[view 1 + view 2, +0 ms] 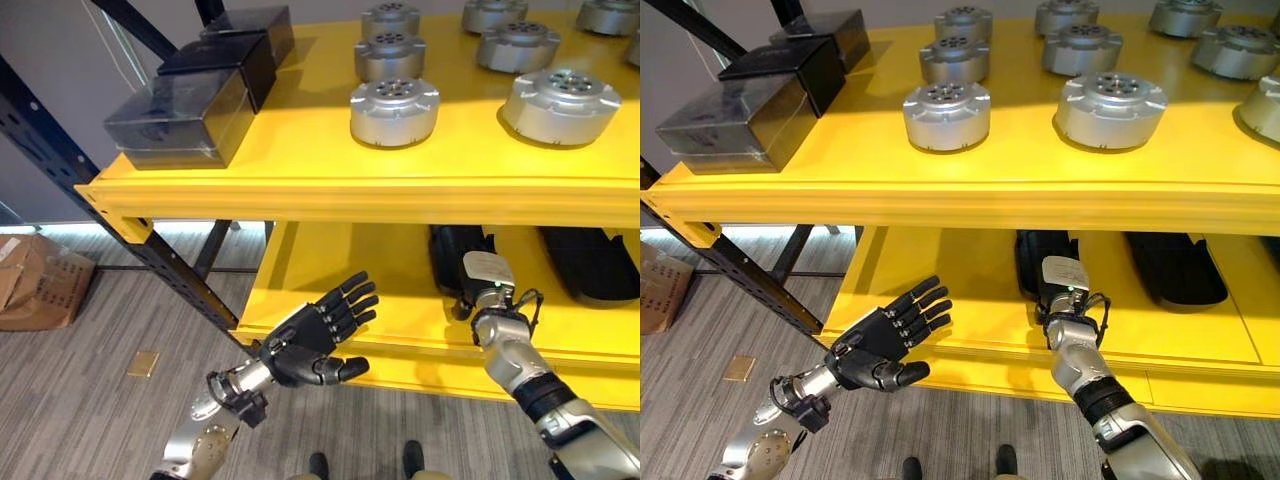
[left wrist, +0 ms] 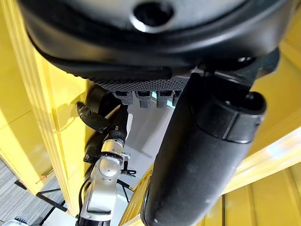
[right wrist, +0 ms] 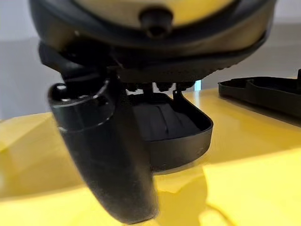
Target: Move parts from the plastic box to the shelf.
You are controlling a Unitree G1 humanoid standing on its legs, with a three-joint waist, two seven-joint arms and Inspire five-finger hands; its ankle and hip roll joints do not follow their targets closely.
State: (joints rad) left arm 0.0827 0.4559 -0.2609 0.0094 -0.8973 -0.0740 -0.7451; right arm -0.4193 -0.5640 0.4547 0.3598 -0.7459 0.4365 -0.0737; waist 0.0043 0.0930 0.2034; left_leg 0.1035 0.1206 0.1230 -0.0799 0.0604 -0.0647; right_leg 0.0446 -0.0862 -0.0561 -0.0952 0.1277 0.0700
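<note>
On the lower yellow shelf [image 1: 330, 270] lie at least three black moulded parts, one [image 1: 450, 250] under my right hand and the others further right. My right hand [image 1: 487, 275] reaches in under the upper shelf and rests over the nearer black part [image 3: 174, 127]. Its fingers lie straight over the part while the thumb [image 3: 103, 150] hangs apart from it. My left hand [image 1: 315, 335] hovers open, palm sideways and holding nothing, in front of the lower shelf's front left corner.
Several silver round parts [image 1: 394, 110] stand on the upper yellow shelf [image 1: 300, 160], with dark boxes [image 1: 180, 120] at its left end. A dark shelf brace [image 1: 160, 255] slants down at the left. A cardboard box [image 1: 35, 280] sits on the floor.
</note>
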